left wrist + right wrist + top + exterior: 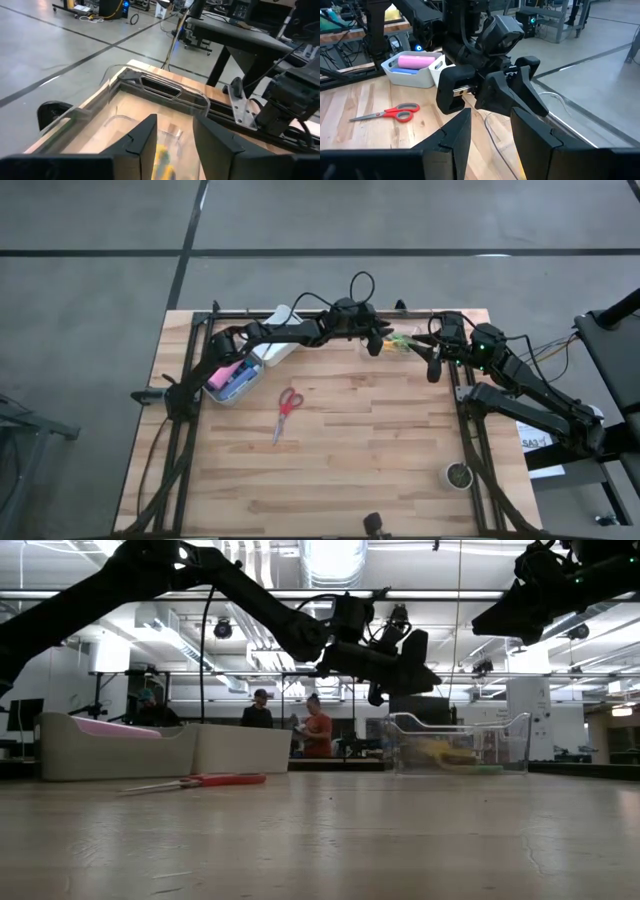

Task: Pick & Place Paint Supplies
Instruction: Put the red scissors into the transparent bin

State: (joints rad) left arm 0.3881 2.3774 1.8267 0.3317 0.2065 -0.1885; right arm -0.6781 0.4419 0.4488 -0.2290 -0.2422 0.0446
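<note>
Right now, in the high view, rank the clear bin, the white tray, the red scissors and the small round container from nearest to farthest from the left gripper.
From the left gripper:
1. Clear bin, at the far edge, right beside it.
2. White tray, far-left.
3. Red scissors, mid-table.
4. Small round container, near-right corner.

A wooden table (350, 470) of pale planks fills the lower middle of the overhead frame. Left of centre on it lie red-handled scissors (286, 409), blades pointing toward the lower edge. In the upper left sit two white bins side by side: one (232, 383) holds a pink bottle (227, 374) and something blue, the other (276, 338) stands just above and to the right of it. At the upper middle stands a clear plastic box (400, 343) (yellow and green things show inside). In the lower right corner rests a small round dark item (458, 475).
</note>
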